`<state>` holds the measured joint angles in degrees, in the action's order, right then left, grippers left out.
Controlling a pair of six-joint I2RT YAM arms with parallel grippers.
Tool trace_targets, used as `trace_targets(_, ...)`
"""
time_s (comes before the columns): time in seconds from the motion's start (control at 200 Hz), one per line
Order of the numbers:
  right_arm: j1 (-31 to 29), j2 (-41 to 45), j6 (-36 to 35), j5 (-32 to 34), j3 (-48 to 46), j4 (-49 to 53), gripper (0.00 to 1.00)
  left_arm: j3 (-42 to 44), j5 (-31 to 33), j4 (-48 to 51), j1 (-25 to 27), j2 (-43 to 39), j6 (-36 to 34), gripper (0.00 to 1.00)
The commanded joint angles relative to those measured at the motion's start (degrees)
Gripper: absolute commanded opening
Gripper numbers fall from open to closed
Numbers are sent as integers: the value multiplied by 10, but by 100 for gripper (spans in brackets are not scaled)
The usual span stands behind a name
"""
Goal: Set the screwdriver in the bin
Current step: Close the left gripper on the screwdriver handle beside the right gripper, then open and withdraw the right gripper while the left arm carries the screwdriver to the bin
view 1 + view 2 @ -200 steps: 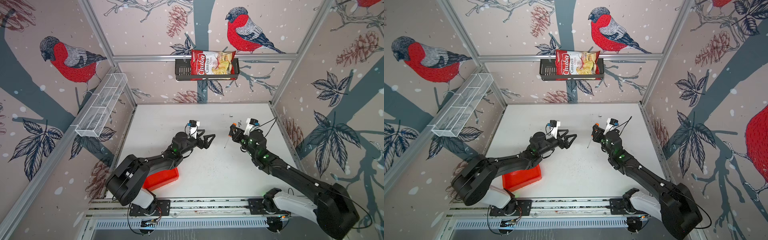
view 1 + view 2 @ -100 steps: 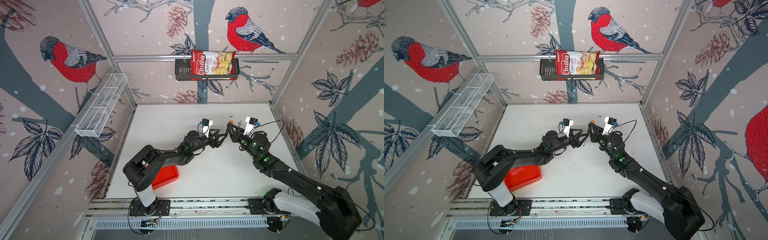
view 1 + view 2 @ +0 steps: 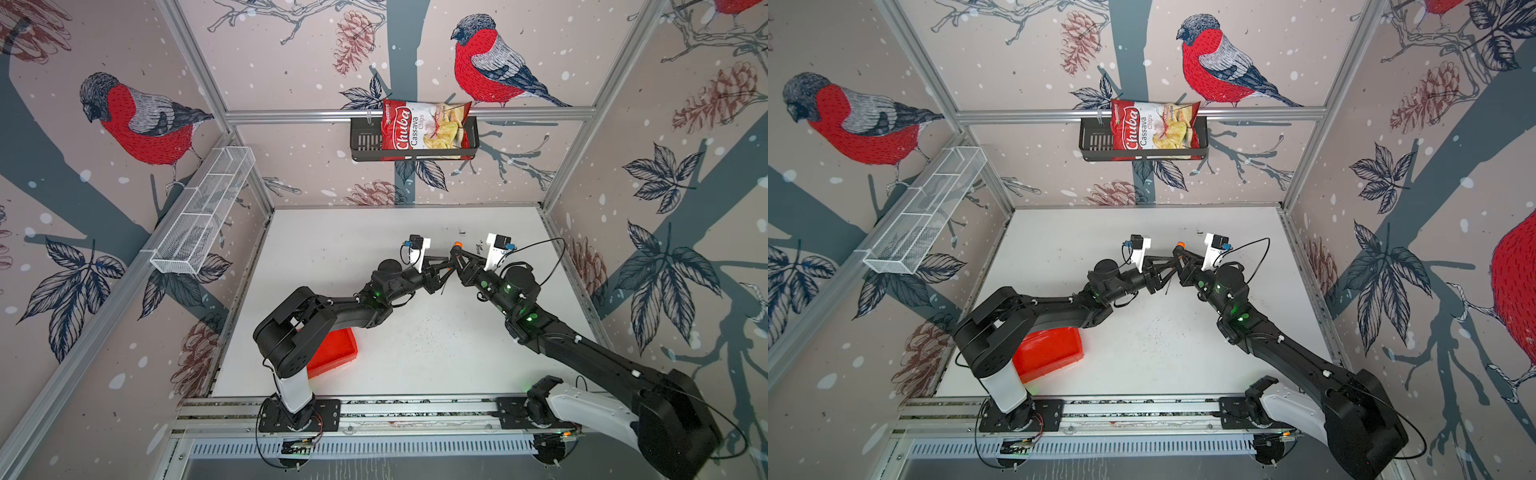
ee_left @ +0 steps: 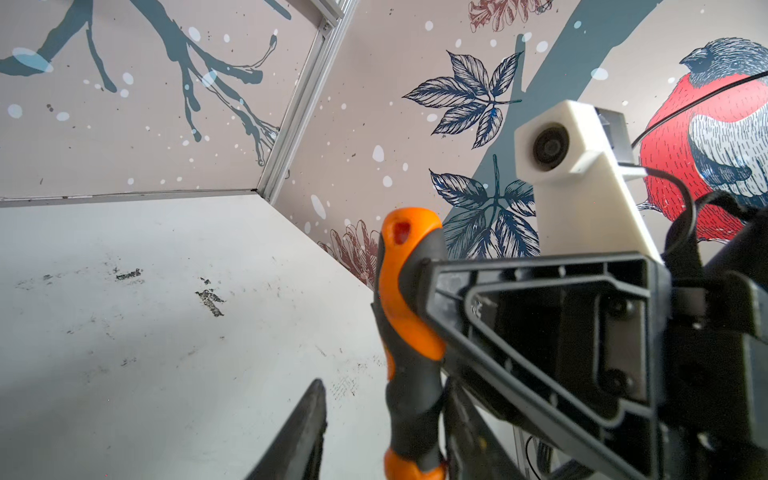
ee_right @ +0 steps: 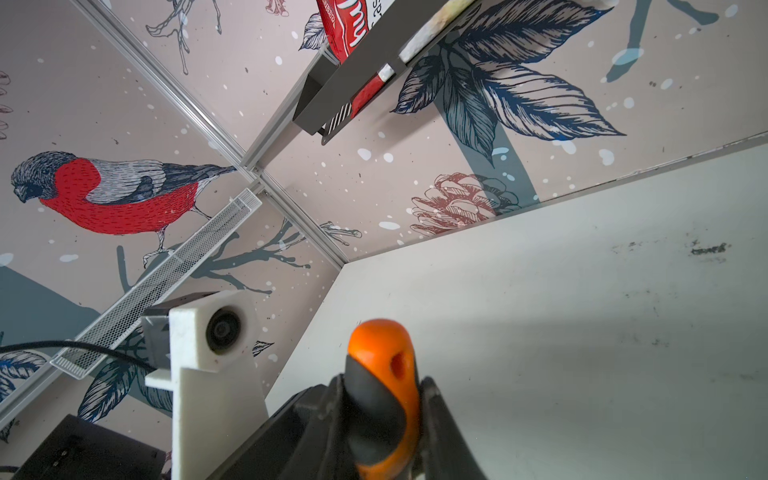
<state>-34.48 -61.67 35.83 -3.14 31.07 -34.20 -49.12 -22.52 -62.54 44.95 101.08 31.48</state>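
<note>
Left fingers newly around screwdriver handle

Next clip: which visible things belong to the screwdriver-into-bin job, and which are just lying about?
Job: screwdriver, clamped in right gripper; left gripper, jaws either side of its handle; red bin.
Idle: chips bag; black wall basket holding it; white mesh shelf.

Chips bag in black wall basket; white mesh shelf on side wall; scuffed tabletop
</note>
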Motion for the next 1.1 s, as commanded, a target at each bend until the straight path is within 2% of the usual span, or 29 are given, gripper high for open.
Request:
trace_targets(0.0, -1, -3, -14, -10, 5, -22, 4, -5, -10, -27, 2, 3, 1, 42)
trace_targets(0.25, -1, -5, -8, -16, 4, -24, 4, -1, -6, -27, 3, -3, -3, 25)
trace_targets(0.375, -1, -4, -13, -14, 5, -20, 4, 5, -3, -25, 3, -10, -17, 10)
trace_targets(0.45, -1, -4, -15, -14, 6, -18, 8, 8, -4, -21, 3, -15, -36, 8)
trace_targets(0.55, -1, -3, -26, -11, 8, -13, 20, 9, 7, 3, 4, -27, -63, 8)
trace_targets(0.691, 2, 6, -54, -10, 11, -3, 60, 12, 17, 47, 3, -50, -109, 8)
trace_targets(0.771, 5, 16, -93, -20, 15, 9, 75, 14, 16, 79, 3, -68, -142, 8)
trace_targets(0.931, 11, 41, -146, -5, 23, 50, 87, 13, 20, 183, 1, -112, -227, 7)
trace_targets(1.096, 15, 80, -222, -23, 10, 66, 91, 24, 16, 284, -8, -165, -291, 6)
